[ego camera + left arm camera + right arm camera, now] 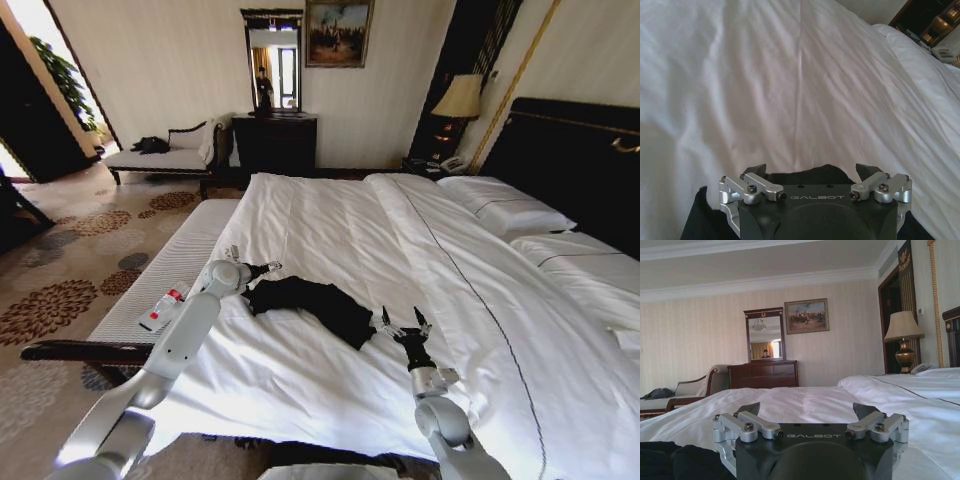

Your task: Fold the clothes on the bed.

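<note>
Hotel bedroom: large white bed, bedside lamp, dresser mirror, chaise.

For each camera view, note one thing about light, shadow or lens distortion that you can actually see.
Head view: wide-lens bending curves the bed edges, and daylight blows out the doorway at far left. Left wrist view: a soft shadow falls across the white sheet beside the black T-shirt. Right wrist view: the lamp is unlit; the room is evenly daylit.
</note>
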Robot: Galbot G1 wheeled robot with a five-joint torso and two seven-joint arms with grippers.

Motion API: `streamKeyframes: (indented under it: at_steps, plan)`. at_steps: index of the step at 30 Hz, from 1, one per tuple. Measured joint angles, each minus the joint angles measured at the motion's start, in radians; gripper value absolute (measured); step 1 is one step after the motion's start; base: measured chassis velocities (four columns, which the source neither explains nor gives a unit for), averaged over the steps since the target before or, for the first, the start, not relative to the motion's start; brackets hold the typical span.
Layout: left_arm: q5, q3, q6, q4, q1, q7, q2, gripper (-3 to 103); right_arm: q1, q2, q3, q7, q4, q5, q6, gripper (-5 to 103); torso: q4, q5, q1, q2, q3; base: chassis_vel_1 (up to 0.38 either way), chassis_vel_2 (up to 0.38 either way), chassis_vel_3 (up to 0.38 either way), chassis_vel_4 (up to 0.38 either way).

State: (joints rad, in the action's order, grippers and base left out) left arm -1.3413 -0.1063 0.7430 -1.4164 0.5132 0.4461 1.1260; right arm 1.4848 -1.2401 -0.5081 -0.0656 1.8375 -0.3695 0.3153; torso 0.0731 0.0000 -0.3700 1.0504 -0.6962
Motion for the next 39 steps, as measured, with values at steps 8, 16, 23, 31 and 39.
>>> streamKeyframes:
  at_steps: [8,16,23,31,39]
  plan:
    - [0.002,-0.002,-0.003,-0.002,0.058,0.024,0.000,100,-0.003,0.000,0.006,0.000,-0.001,0.001,0.001,100,0.0000,-0.0002,0.000,0.000,0.000,0.000,0.000,0.000,0.000]
    - [0.027,-0.011,-0.005,-0.015,0.098,0.025,-0.004,101,-0.001,0.001,0.006,0.000,-0.001,0.003,0.001,100,0.0001,-0.0001,0.000,0.000,0.000,0.000,0.000,0.000,0.000]
    - [0.035,-0.032,-0.006,-0.020,0.104,0.026,-0.009,78,0.000,-0.002,0.009,0.000,-0.001,0.008,0.001,100,0.0002,0.0000,0.000,0.000,0.000,0.000,0.000,0.000,0.000]
    - [0.035,-0.062,-0.007,-0.027,0.117,0.026,-0.020,45,0.004,-0.003,0.008,0.000,0.001,0.013,0.004,100,0.0001,0.0000,0.000,0.000,0.000,0.000,0.000,0.000,0.000]
    - [0.032,-0.094,-0.007,-0.047,0.131,0.025,-0.032,19,0.006,-0.006,0.009,-0.002,0.001,0.015,0.005,100,0.0002,-0.0001,0.000,0.000,0.000,0.000,0.000,0.000,0.000]
